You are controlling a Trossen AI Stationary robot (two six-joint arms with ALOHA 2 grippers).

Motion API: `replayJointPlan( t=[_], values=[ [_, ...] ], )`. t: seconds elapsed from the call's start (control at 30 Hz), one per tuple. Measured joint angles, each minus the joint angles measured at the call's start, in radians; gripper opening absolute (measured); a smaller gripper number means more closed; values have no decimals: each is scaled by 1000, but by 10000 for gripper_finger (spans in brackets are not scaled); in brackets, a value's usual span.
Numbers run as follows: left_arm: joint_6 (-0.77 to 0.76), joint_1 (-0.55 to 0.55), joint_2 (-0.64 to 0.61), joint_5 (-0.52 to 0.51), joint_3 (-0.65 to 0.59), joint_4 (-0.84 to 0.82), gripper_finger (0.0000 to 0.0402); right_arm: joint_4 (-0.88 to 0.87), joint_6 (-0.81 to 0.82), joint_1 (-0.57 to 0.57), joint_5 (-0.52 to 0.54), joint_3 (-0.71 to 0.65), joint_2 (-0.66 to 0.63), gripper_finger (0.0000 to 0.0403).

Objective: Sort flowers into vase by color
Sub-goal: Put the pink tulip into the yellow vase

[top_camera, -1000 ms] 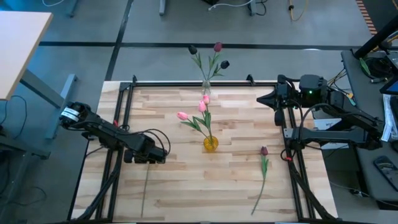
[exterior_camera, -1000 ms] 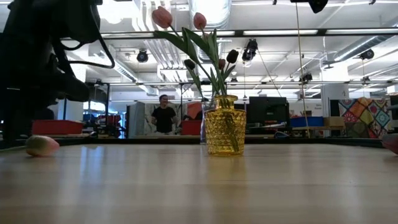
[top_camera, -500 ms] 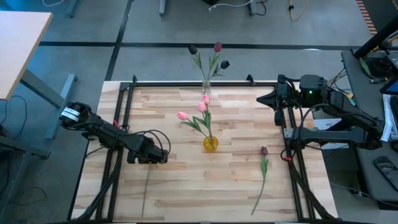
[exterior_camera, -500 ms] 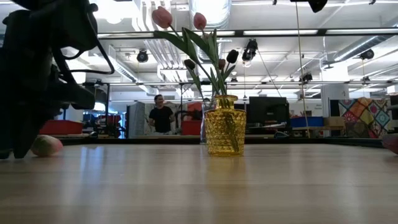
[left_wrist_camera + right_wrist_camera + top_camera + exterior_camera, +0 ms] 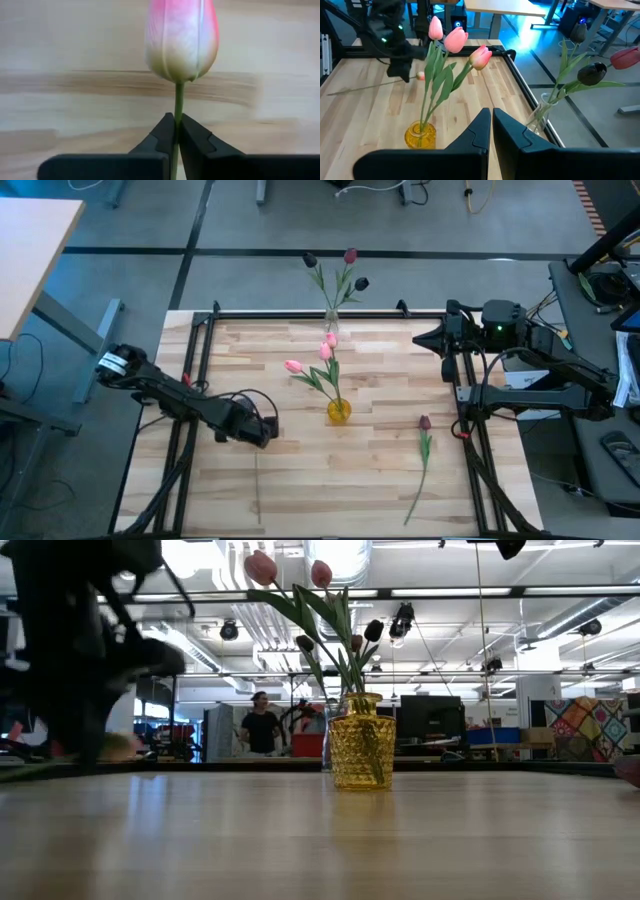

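I have a pink tulip [image 5: 181, 37] pinched by its thin green stem just below the head, my left end effector [image 5: 176, 131] pressed tight on it so the head points forward, away from my wrist, and the long stem trails behind toward the near edge of the worktop [image 5: 300, 490]. I judge that grip was chosen so the flower can later be swung upright and fed stem-first into a vase. From above, my left end effector [image 5: 262, 432] sits left of centre, not far left of the yellow vase [image 5: 339, 411], which already holds three pink tulips [image 5: 312, 363] leaning toward the far-left; this fourth pink one belongs there, I think. At the far edge stands a clear glass vase [image 5: 331, 320] with three dark tulips [image 5: 338, 268] leaning out past the worktop, so the colours are kept apart by vase. One dark tulip [image 5: 424, 425] lies flat on the right side of the worktop, its stem running toward the near edge, apparently the last one waiting. My right end effector [image 5: 491, 131] rests with its fingers closed on nothing, parked at the far-right corner. In the low view a person [image 5: 262, 726] stands in the room beyond the worktop. I can read no brand, label or writing anywhere.
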Motion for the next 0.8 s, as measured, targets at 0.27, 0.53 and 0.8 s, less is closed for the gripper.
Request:
replayJointPlan(
  t=[0.27, 0.53, 0.8],
  values=[
    [-61, -109, 19, -531, 382, -330, 1, 0, -4, 0, 0, 0, 0, 13],
    [553, -134, 178, -864, 933, -491, 0, 1, -8, 0, 0, 0, 0, 13],
    [958, -77, 346, -982, 1330, -473, 0, 37, -23, 0, -2, 0, 0, 13]
  ],
)
